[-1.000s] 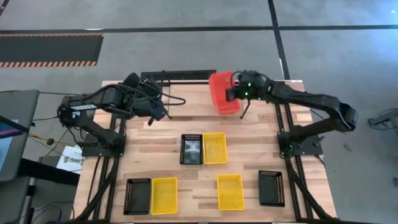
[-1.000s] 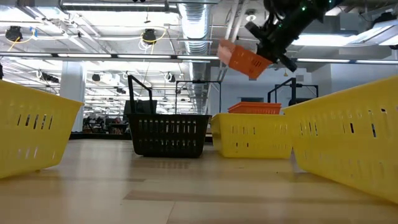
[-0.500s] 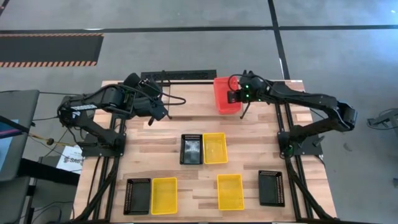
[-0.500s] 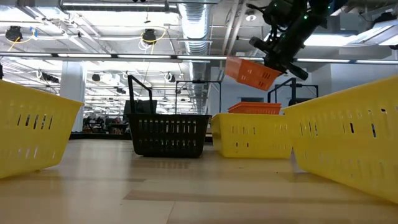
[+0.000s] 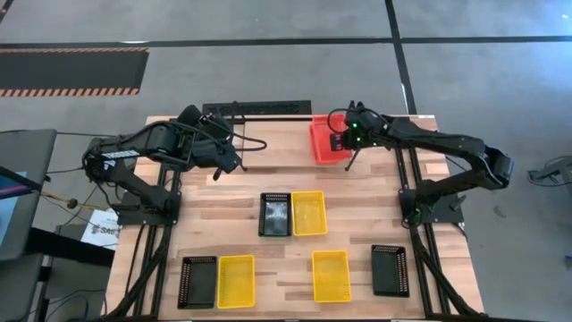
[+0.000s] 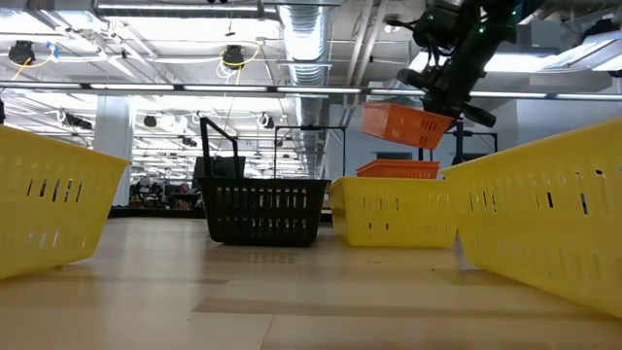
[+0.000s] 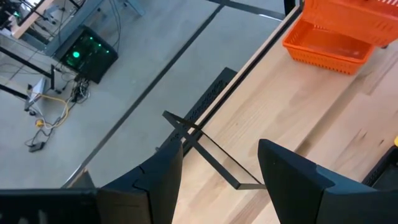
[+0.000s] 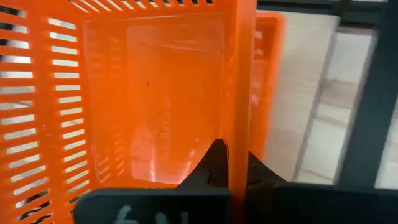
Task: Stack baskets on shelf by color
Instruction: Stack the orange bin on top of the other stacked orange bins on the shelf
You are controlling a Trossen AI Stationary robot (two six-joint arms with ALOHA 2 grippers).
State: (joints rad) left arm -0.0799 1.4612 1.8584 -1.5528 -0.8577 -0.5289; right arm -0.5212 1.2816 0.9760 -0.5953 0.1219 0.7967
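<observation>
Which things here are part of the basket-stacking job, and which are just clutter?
Job:
- red basket held in right gripper, over red stack
- yellow baskets
- black baskets
- shelf at the far edge
- left gripper, open, waiting near the shelf

Clutter:
- cables on the floor
- paper sheet beside the table

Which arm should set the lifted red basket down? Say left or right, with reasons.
Right. The right gripper is shut on the red basket's wall, holding it just above the red baskets already stacked. The left gripper is open and empty, waiting near the shelf on the table's left.
</observation>
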